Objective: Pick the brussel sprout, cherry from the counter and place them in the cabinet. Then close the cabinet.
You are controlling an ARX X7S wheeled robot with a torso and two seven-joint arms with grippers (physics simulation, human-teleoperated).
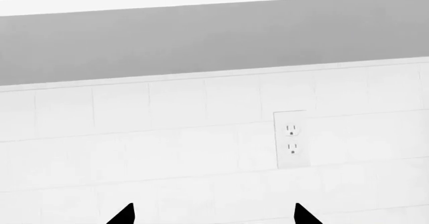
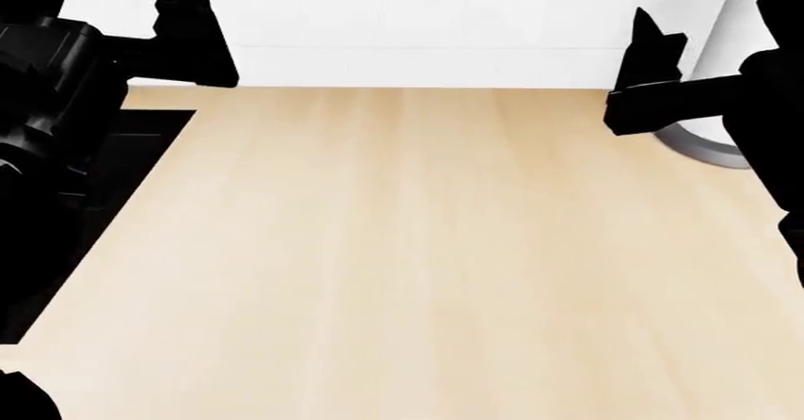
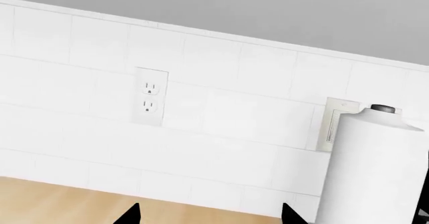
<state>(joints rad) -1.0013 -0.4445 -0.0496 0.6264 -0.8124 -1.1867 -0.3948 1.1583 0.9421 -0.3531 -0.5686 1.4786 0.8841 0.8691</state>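
Neither sprout nor cherry in sight on worktop (image 2: 415,250); cabinet unseen. Both fingers sets apart, empty: left (image 1: 213,215), right (image 3: 209,215). Progress unclear, possibly nothing placed yet.

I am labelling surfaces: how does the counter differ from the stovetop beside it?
The counter is light beige with wood grain; the stovetop is plain black. The counter fills most of the head view; the stovetop shows only as a strip at the robot's left, partly hidden by the left arm. Both are flat and seem level with each other.
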